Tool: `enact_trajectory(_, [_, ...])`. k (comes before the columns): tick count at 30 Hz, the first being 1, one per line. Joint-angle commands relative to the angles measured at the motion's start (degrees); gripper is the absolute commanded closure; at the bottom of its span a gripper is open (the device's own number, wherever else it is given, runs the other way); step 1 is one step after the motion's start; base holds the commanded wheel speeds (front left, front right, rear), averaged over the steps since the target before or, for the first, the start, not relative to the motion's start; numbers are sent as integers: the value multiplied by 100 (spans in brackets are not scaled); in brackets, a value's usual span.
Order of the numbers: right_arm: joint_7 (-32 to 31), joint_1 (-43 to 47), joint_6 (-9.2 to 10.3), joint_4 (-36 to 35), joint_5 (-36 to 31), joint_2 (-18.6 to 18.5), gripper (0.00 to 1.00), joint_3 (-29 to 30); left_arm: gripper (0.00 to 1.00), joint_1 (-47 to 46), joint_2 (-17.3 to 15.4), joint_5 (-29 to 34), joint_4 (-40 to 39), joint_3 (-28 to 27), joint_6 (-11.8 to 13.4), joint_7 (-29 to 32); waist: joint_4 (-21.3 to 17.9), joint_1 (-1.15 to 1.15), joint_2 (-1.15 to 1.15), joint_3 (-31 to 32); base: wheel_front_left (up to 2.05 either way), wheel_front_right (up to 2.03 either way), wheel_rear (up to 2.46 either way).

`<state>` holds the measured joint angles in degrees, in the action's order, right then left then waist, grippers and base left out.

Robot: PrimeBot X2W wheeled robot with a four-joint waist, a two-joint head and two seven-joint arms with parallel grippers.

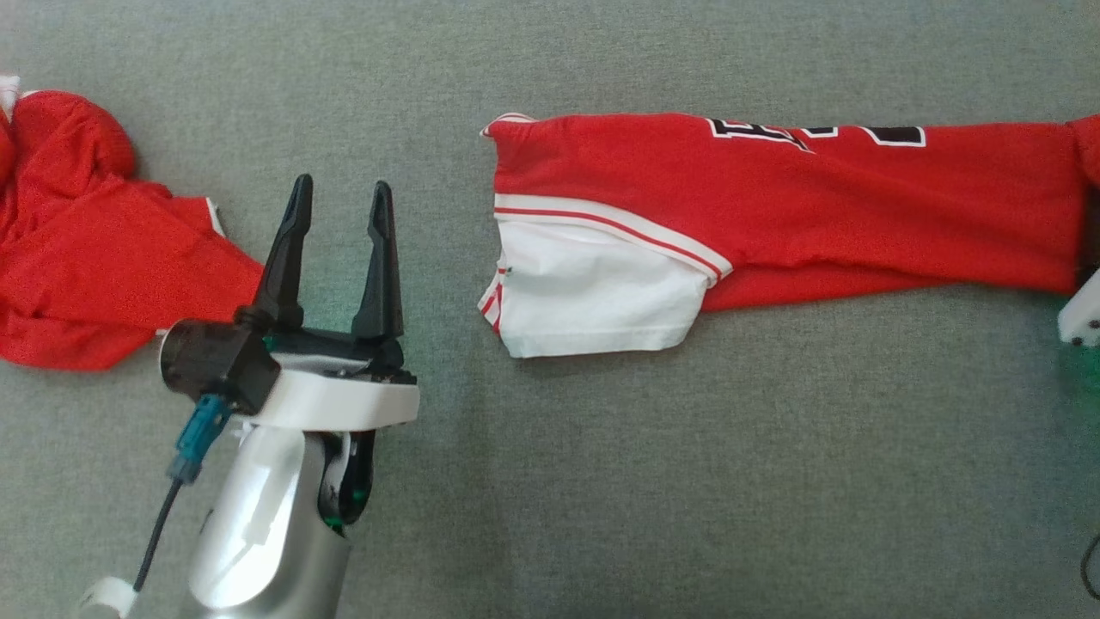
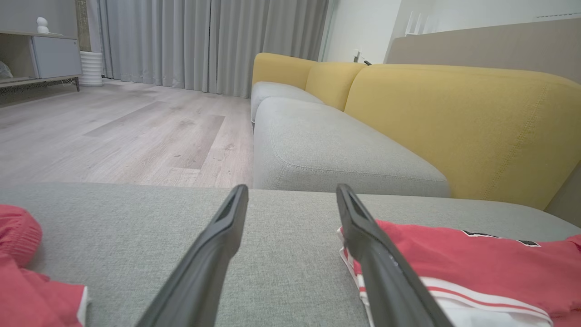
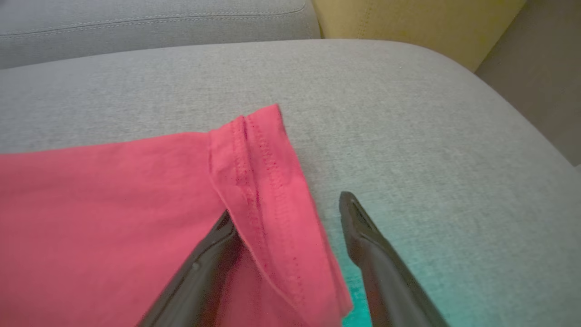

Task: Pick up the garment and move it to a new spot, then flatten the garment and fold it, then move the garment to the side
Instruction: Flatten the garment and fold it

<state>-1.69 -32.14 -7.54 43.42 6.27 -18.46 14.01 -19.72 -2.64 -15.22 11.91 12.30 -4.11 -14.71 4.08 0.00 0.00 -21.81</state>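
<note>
A wide grey woven-fabric sofa seat (image 1: 687, 481) is spreading across the head view, and in the left wrist view a mustard-yellow upholstered backrest (image 2: 454, 122) is rising behind it.

A red jersey folded into a long band (image 1: 816, 206) is lying across the upper middle and right of the seat. Its white sleeve panel with red and white striped trim (image 1: 593, 292) is pointing toward the centre, and its black white-edged lettering (image 1: 756, 131) is showing along the far edge. A second, crumpled red garment (image 1: 77, 258) is sitting in a heap at the far left, well apart from the jersey.

The left gripper (image 1: 341, 193) is hovering over bare cushion between the two garments, its two long dark fingers spread wide and holding nothing.

The right gripper (image 3: 286, 209) is sitting at the jersey's stitched hem (image 3: 268, 181), jaws wide apart. One finger is lying under the hem's flap while the other finger (image 3: 363, 231) is standing over bare cushion just beside the cloth, so nothing is being clamped.
</note>
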Motion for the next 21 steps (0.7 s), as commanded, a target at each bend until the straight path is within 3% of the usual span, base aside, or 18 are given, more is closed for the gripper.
enact_trajectory(1, [43,-152,5,-44,-150,-102,0,36,0,-131,-28,57,-158,-236,-26,-29,-13,0,0,-4,0,0,0])
enact_trajectory(8, [-163,-319,5,300,-260,11,0,-105,0,-167,-25,70,-143,-244,-44,-29,-84,0,0,-42,0,0,0])
enact_trajectory(14, [-498,-440,5,457,70,-10,0,-493,0,-217,-25,91,-175,-258,-42,-29,-124,0,0,-115,0,0,0])
enact_trajectory(15, [-546,-448,5,452,139,-35,12,-570,0,-223,-24,97,-182,-262,-44,-29,-126,0,0,-126,0,0,0])
enact_trajectory(16, [-590,-450,5,441,216,-66,71,-643,0,-227,-24,102,-188,-268,-46,-29,-127,0,0,-134,0,0,0])
enact_trajectory(17, [-616,-450,5,420,296,-108,100,-700,0,-228,-24,106,-191,-274,-48,-29,-126,0,0,-138,0,0,0])
enact_trajectory(21, [-585,-430,5,324,622,-297,100,-755,0,-223,-24,120,-181,-311,-56,-29,-129,0,0,-111,0,0,0])
